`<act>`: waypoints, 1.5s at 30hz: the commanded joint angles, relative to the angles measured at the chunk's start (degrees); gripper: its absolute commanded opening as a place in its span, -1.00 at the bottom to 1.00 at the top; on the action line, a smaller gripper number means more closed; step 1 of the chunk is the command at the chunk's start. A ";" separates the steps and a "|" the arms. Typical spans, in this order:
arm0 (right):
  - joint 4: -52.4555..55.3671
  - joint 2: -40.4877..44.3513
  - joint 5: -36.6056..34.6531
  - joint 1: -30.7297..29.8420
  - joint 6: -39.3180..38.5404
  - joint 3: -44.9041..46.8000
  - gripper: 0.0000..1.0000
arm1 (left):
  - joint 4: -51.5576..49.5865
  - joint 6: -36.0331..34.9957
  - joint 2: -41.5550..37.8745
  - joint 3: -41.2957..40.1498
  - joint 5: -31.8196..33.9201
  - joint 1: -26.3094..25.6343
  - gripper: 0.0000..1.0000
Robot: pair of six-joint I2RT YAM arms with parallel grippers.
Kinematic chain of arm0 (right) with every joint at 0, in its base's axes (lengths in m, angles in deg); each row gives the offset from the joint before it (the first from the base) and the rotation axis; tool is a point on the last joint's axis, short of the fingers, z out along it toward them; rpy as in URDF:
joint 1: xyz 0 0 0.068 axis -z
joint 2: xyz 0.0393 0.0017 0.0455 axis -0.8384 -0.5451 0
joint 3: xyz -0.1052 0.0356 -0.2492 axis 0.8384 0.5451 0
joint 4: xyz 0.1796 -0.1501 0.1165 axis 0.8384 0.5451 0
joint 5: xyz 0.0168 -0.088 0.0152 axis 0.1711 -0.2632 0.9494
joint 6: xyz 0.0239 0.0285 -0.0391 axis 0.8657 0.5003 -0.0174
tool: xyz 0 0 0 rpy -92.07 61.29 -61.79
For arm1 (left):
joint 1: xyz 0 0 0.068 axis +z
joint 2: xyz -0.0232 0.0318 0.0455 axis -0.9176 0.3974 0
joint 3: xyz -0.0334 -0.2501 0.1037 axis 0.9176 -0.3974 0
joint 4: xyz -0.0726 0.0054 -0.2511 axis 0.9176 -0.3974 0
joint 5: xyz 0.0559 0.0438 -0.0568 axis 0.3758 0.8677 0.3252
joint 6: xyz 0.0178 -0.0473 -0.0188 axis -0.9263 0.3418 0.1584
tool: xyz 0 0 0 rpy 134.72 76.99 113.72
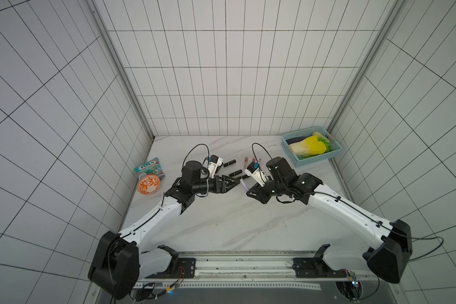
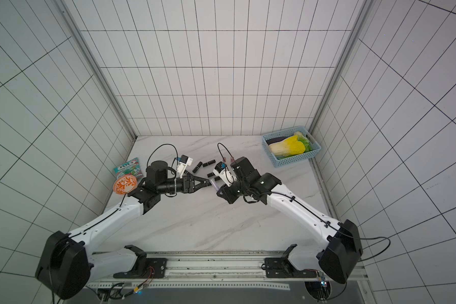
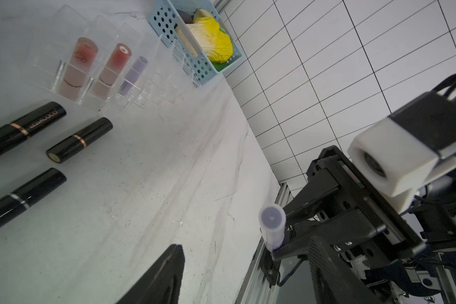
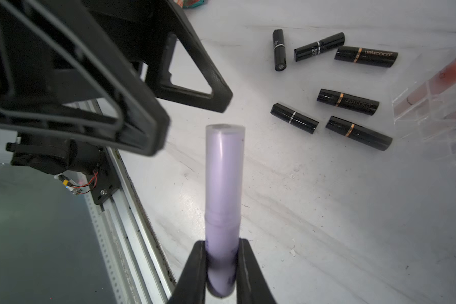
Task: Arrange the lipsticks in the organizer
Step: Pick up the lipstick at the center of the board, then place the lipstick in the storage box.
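Got a lavender lipstick (image 4: 223,184) pinched at one end in the right pincer (image 4: 221,263), squeezed from both sides, held up off the marble worktop (image 4: 327,210) and well apart from the organizer (image 3: 153,86). Left pincer (image 4: 190,122) wide open, gripping nothing, hovering near the free end of that tube, not touching it.

Pretty hard to spot the organizer, being clear plastic on a pale surface. Standing upright in its slots: a pinkish translucent tube (image 3: 78,68), another pinkish tube (image 3: 113,71) right next to it, then a second lavender tube (image 3: 133,76) in the next slot along. Can't tell which row for sure.

Counting six black lipsticks (image 4: 350,101) lying flat on the worktop just beside the organizer, on its side toward the left arm. Scattered at odd angles, some with gold bands, some with silver.

Beyond the organizer, toward the back corner by the tiled wall: a light-blue perforated basket (image 3: 169,21) with a yellow cabbage-looking thing (image 3: 211,39) inside.
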 commanded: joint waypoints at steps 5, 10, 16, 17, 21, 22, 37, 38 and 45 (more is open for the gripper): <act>-1.44 1.32 5.56 0.00 1.71 2.34 -0.73 | 4.32 0.81 0.92 2.91 0.71 -2.91 0.22; -1.48 1.52 6.22 -0.35 1.76 2.13 -0.73 | 5.23 1.25 1.06 2.90 1.27 -3.70 -0.29; -1.46 2.75 5.39 -0.41 1.91 2.38 -0.73 | 5.55 0.97 2.50 3.56 0.75 -5.12 -0.63; -1.37 2.92 5.24 -0.44 1.93 2.39 -0.72 | 5.62 0.95 2.69 3.61 0.94 -5.30 -0.67; -0.65 4.81 -0.33 -0.31 2.93 3.03 -0.24 | 5.74 0.48 3.15 4.00 2.02 -5.40 -0.80; -0.65 5.69 -2.50 -0.20 3.43 3.45 0.02 | 5.54 -0.01 3.30 4.32 2.62 -5.40 -0.82; -3.42 30.88 -33.95 6.68 9.20 13.49 0.98 | -0.98 -21.33 26.77 32.39 24.21 -10.27 -0.89; -3.30 32.03 -35.24 7.13 9.40 13.84 0.98 | -0.83 -23.06 28.79 34.59 25.41 -11.08 -0.89; -2.93 37.09 -39.37 8.41 10.42 15.57 0.98 | 0.72 -29.38 42.23 46.01 30.93 -14.26 -0.90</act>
